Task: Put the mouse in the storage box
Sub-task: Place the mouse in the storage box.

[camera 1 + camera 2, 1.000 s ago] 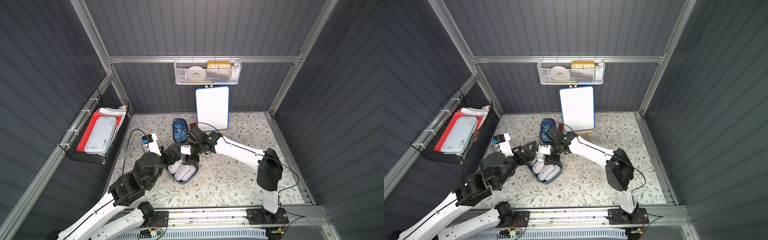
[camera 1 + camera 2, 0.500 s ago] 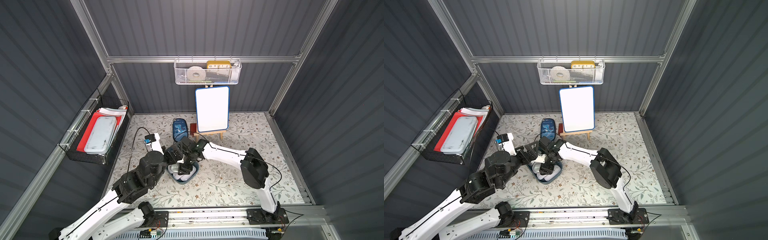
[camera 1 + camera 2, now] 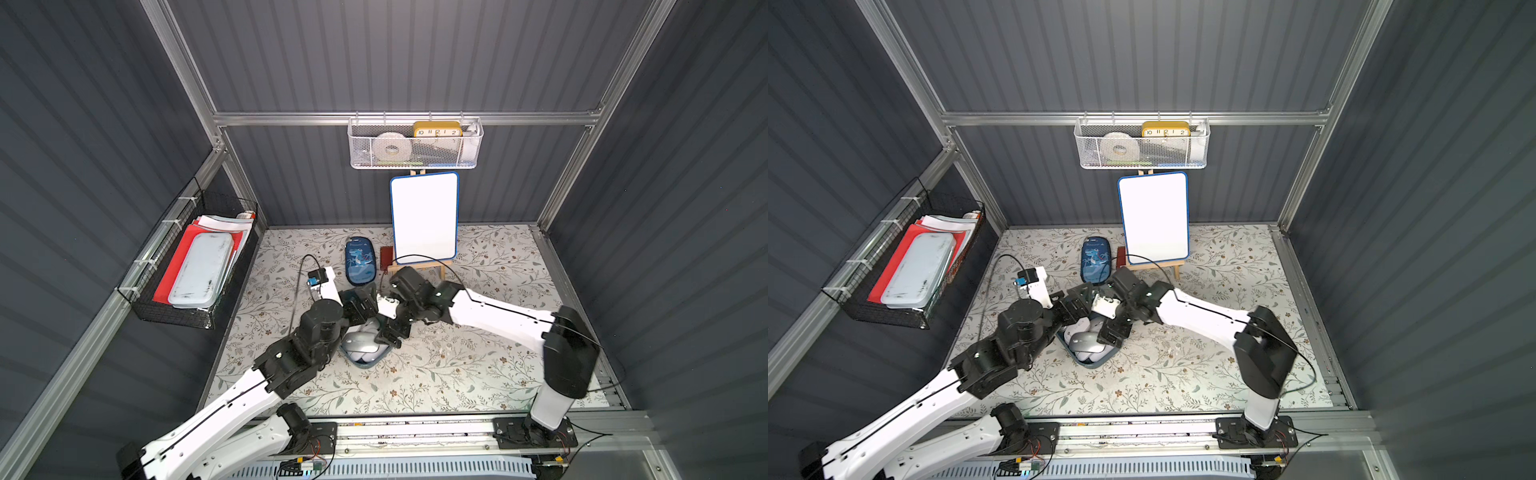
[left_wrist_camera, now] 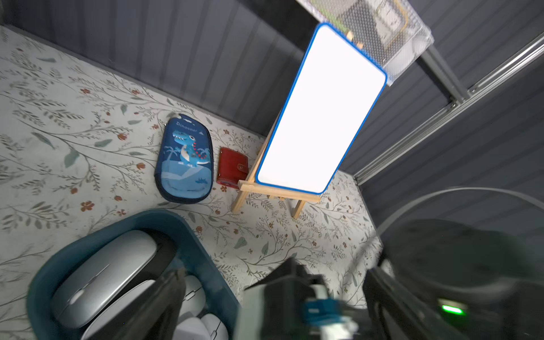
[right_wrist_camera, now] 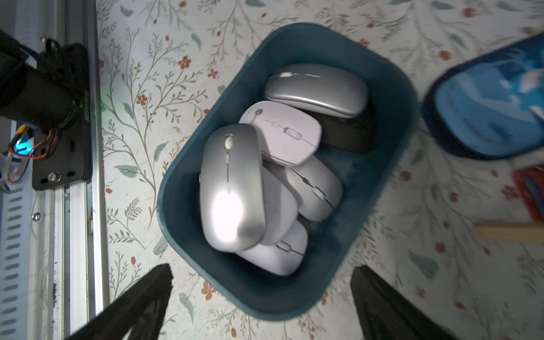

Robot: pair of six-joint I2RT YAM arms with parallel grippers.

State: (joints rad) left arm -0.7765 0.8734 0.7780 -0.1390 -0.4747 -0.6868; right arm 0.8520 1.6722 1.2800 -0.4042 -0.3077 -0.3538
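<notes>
The storage box [image 5: 394,97] is a dark teal bin on the floral mat, seen in both top views [image 3: 376,362] [image 3: 1106,358] and in the left wrist view [image 4: 188,232]. Several silver, white and black mice fill it. One silver mouse [image 5: 232,188] [image 3: 1084,343] lies on top of the pile, free of any finger. My right gripper [image 5: 261,269] [image 3: 390,334] hangs open just above the box's right rim, holding nothing. My left gripper [image 4: 273,282] [image 3: 360,308] stands open at the box's back-left edge, also holding nothing.
A blue dinosaur case [image 3: 360,266] and a red wallet [image 3: 386,252] lie behind the box. A whiteboard on a wooden easel [image 3: 424,220] stands at the back. A white mesh basket [image 3: 415,145] hangs on the rear wall and a black wire rack [image 3: 195,270] on the left wall.
My right gripper moved from over the box to its right rim, and its jaws opened wide. The silver mouse now lies loose on the pile. The left arm shifted clearly to the right.
</notes>
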